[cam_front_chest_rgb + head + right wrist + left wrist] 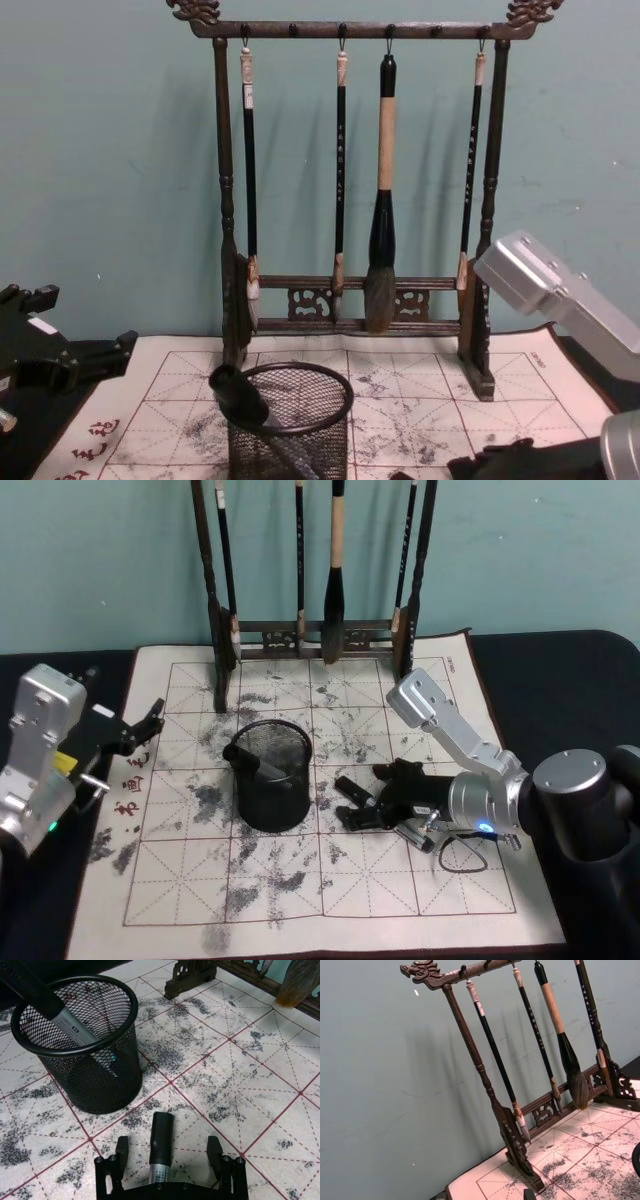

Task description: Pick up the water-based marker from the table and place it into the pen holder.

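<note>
The right gripper (168, 1144) sits low over the ink-stained mat (300, 880), jaws spread wide. The water-based marker (162, 1130) lies between them, clear of both. Just beyond stands the pen holder (95, 1080), with another marker (50, 1002) leaning inside. The left gripper (148, 723) hangs by the mat's left edge, and the brush rack (355, 283) stands farthest back.

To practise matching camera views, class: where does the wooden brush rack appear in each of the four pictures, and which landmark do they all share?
Head view: brush rack at top centre, behind the pen holder.
Left wrist view: rack seen close and tilted, brushes hanging.
Right wrist view: its carved foot, beyond the pen holder.
Chest view: rack upright at centre.
Shared landmark: the gridded paper mat it stands on.
</note>
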